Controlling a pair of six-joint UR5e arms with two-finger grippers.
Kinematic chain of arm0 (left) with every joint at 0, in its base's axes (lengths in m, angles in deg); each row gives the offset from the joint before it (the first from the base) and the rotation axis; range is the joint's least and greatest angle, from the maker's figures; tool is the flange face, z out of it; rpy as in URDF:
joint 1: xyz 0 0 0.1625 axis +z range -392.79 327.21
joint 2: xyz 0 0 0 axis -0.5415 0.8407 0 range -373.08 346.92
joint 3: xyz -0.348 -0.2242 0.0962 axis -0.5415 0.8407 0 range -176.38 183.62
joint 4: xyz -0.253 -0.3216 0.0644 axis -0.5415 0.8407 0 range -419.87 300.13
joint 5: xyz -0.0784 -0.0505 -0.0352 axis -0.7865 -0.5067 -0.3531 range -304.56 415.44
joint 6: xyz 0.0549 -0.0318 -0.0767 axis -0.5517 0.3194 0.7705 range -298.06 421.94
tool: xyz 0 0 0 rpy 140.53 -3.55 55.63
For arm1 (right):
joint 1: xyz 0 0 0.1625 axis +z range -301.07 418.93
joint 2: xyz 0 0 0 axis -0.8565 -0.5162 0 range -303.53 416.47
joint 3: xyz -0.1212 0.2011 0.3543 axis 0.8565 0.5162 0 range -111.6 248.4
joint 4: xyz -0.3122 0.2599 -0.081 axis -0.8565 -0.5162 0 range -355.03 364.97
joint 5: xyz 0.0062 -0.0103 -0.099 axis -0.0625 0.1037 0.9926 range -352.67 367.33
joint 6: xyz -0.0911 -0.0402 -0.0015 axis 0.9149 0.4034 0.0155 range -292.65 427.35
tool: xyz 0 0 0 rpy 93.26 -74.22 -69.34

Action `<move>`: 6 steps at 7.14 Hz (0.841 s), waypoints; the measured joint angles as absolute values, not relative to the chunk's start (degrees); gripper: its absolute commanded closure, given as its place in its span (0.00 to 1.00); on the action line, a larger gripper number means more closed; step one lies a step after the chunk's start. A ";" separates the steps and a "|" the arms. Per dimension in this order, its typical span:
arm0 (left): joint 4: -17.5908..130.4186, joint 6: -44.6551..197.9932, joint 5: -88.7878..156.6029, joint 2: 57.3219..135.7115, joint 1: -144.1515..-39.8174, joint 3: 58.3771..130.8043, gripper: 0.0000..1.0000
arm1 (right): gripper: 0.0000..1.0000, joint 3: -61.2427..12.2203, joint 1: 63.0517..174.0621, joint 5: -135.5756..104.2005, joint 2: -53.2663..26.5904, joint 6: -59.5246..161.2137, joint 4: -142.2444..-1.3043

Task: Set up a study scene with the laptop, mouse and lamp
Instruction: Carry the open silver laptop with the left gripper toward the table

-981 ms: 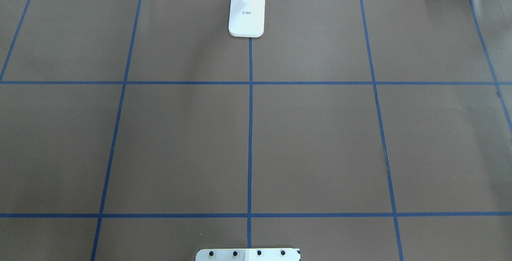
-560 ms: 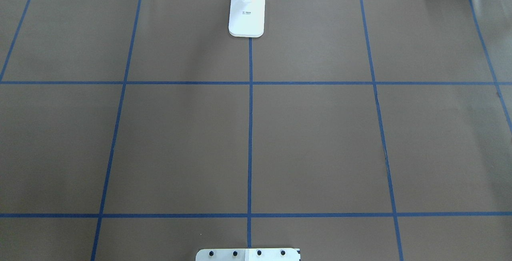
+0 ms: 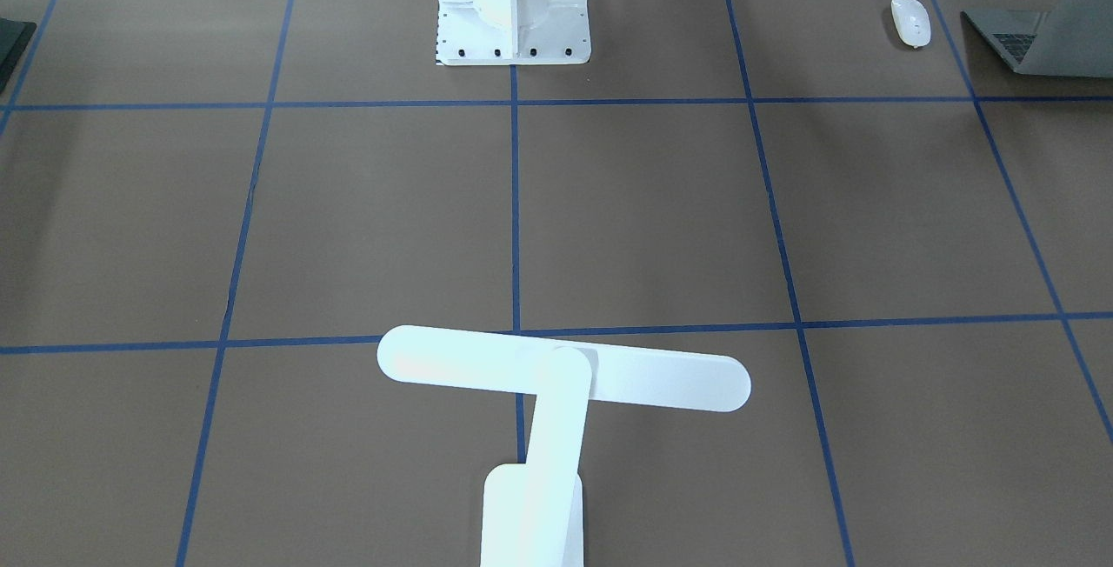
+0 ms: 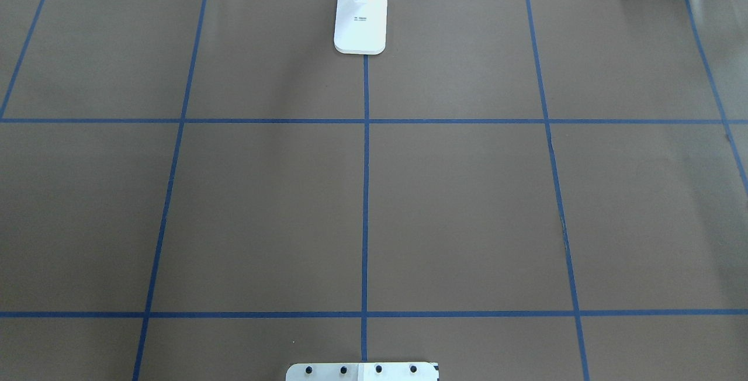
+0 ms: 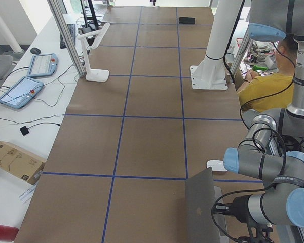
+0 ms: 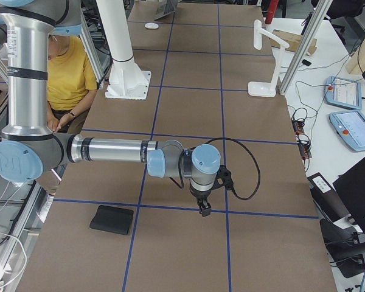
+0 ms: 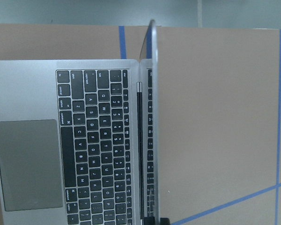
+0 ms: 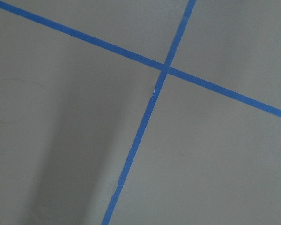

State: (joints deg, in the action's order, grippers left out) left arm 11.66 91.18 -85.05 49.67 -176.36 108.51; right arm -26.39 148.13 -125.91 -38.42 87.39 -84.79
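Your laptop [image 3: 1039, 41] sits open at the upper right edge of the front-facing view; in the left wrist view its screen stands upright over the keyboard. The mouse [image 3: 910, 22] lies just left of it, not touching. The lamp [image 3: 563, 371] stands at bottom centre, its bar head crossing a blue tape line [image 3: 513, 202]. The left gripper [image 5: 220, 208] is close by the laptop's lid, and the right gripper [image 6: 204, 211] hangs low over the brown table cover [image 6: 188, 115]. The left pair of fingers is nearly together, but you cannot tell whether the right pair is apart or together.
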 measured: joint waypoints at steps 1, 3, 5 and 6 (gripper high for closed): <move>11.69 94.02 -87.24 50.79 -174.09 109.53 1.00 | 0.00 -26.30 148.14 -125.91 -38.44 87.38 -84.77; 11.86 101.11 -89.77 54.17 -167.52 113.43 1.00 | 0.00 -26.17 148.13 -125.91 -38.43 87.38 -84.76; 12.03 109.27 -91.43 59.69 -160.28 117.03 1.00 | 0.00 -26.10 148.13 -125.91 -38.38 87.38 -84.77; 12.08 113.99 -92.56 63.64 -156.61 117.83 1.00 | 0.00 -26.09 148.14 -125.91 -38.37 87.38 -84.76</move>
State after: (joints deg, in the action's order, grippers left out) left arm 12.08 113.99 -92.56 63.64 -156.61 117.83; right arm -26.09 148.14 -125.91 -38.37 87.38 -84.76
